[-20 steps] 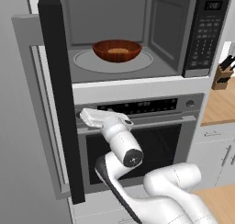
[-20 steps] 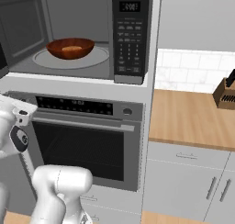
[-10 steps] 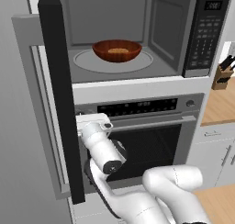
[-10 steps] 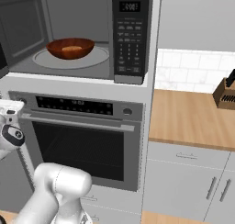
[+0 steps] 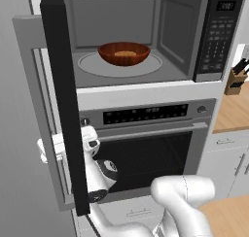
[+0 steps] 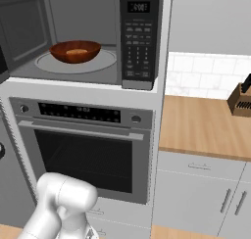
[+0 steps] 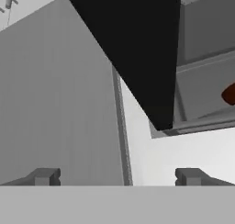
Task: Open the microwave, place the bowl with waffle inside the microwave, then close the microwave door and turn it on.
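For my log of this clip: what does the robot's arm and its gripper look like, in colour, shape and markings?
The arm is glossy white, built of thick rounded links, with dark round joint caps, one at the wrist. The hand is a white block. The gripper ends in two small, dark grey, squared finger tips. No cables, logos or printed markings can be made out.

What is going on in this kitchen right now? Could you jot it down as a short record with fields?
microwave door: open, swung out to the left
bowl: on the turntable inside the microwave
waffle: lying in the bowl
gripper: open, holding nothing, low beside the door's lower end
oven: below the microwave, shut
knife block: on the wooden counter
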